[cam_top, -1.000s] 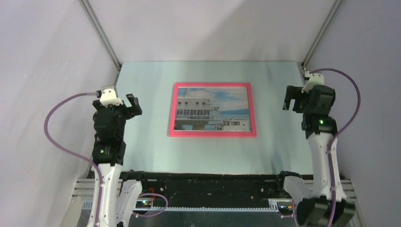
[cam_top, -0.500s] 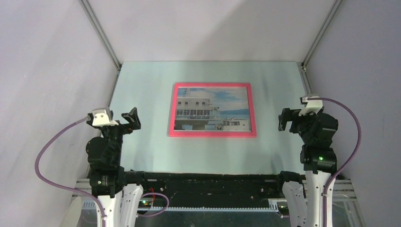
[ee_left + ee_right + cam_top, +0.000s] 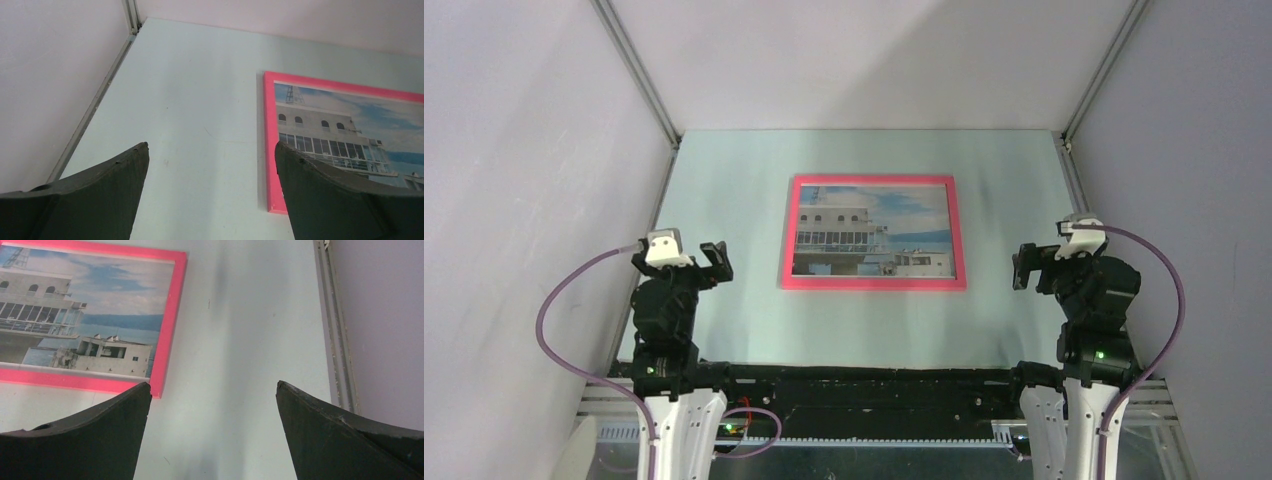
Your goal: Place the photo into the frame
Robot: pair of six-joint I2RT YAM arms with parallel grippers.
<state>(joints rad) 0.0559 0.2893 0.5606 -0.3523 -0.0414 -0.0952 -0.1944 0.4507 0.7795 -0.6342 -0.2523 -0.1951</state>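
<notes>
The pink frame (image 3: 874, 283) lies flat in the middle of the pale table, and the photo (image 3: 872, 232) of a white building against sky and sea fills it. My left gripper (image 3: 711, 258) hangs open to the frame's left, well apart from it. Open too, my right gripper (image 3: 1030, 265) hovers to the frame's right, nothing between its fingers. In the left wrist view the frame (image 3: 270, 150) shows past the right finger, with the photo (image 3: 340, 130) inside it and the gripper (image 3: 211, 146) over bare table. The right wrist view has the frame (image 3: 165, 340), the photo (image 3: 85, 315) and the gripper (image 3: 213, 385).
Grey walls close in the table on three sides, with metal rails (image 3: 636, 70) running up the back corners. A rail (image 3: 337, 340) edges the table at the right wall. The arms' bases and a black bar (image 3: 854, 385) sit along the near edge.
Both arms have drawn back toward the near edge, the left one also lowering, grippers still open. The frame with the photo has not moved.
</notes>
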